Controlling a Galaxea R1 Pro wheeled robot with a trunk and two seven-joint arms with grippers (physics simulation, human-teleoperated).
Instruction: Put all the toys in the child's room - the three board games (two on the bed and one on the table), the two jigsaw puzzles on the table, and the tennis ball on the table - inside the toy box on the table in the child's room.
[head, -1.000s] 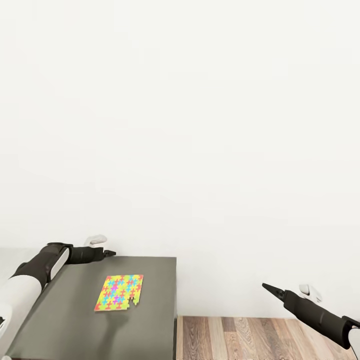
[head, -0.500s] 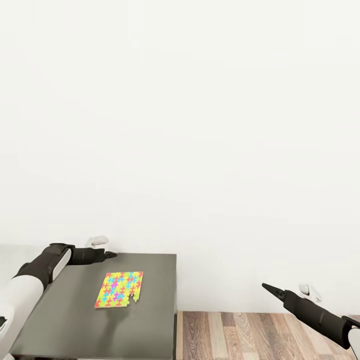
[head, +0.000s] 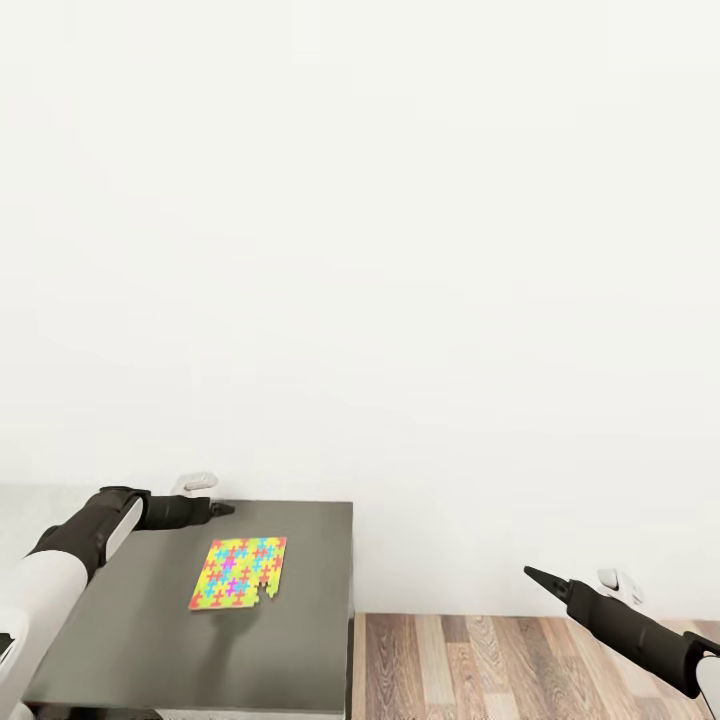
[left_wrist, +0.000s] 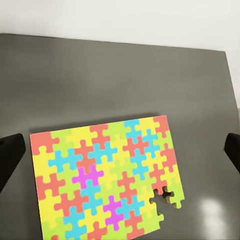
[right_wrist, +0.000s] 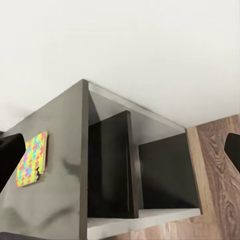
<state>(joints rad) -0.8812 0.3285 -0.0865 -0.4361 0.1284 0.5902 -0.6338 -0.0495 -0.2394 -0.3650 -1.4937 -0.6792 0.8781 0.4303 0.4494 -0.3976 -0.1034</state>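
The left gripper (head: 222, 508) hangs over the far edge of a dark grey cabinet top (head: 150, 630), close to the white wall (head: 400, 250), and the jigsaw puzzle (head: 239, 577) lies flat on that top just below and a little to the robot's right of its fingertips, not touching them. In the left wrist view the puzzle (left_wrist: 104, 177) sits between the two dark fingers (left_wrist: 10, 157), which stand wide apart at either side, so this gripper is spread open and holds nothing; one corner of the mosaic has a piece missing. The right gripper (head: 537, 575) is held well away from the puzzle, out over the wood-plank floor (head: 520, 665) beside the cabinet. Its fingers (right_wrist: 10, 155) also stand far apart, with nothing between them, and from there the puzzle (right_wrist: 32, 158) lies far off on the cabinet top, above the open dark shelves (right_wrist: 145, 180).
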